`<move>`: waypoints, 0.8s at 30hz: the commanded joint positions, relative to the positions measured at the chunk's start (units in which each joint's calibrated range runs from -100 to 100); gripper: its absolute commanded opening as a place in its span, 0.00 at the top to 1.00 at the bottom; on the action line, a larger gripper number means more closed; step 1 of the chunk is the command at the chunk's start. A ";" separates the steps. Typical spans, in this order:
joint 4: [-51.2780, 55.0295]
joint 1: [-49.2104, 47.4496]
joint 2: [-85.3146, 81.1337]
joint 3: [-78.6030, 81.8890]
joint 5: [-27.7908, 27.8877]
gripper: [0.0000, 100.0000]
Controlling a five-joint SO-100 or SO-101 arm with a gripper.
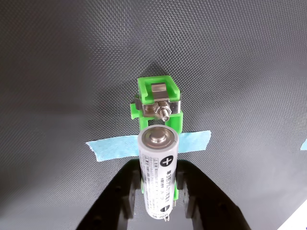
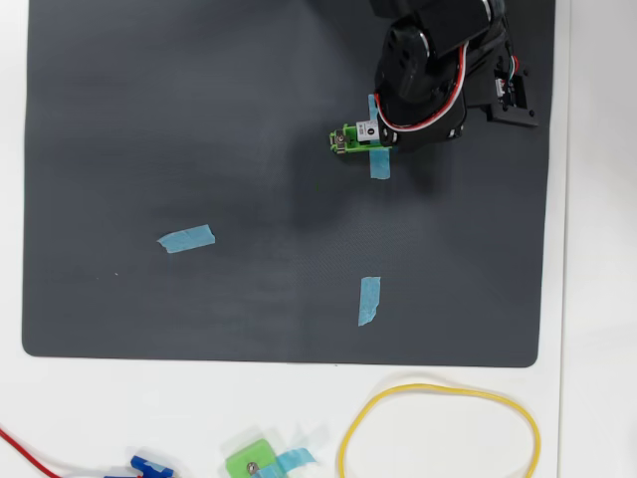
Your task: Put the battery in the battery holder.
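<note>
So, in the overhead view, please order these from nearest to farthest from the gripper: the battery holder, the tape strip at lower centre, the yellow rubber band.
From the gripper, at upper right of the mat:
1. battery holder, right at the gripper.
2. tape strip, lower centre of the mat.
3. yellow rubber band, off the mat, bottom right.

**Count of items on and around the dark mat**

We count one battery [image 2: 365, 128] and one battery holder [image 2: 345, 138], at about one o'clock on the mat [image 2: 199, 119]. Three blue tape strips [image 2: 186, 239] lie on the mat. Below it, at six o'clock, we count one small green square piece [image 2: 249, 461], one yellow loop [image 2: 438, 438] and one red wire [image 2: 30, 456].
</note>
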 commanded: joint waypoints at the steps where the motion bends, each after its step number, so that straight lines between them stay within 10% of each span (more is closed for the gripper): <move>1: -0.75 0.49 -0.37 -0.99 1.02 1.00; 24: -0.75 0.80 -0.03 -1.07 1.54 1.00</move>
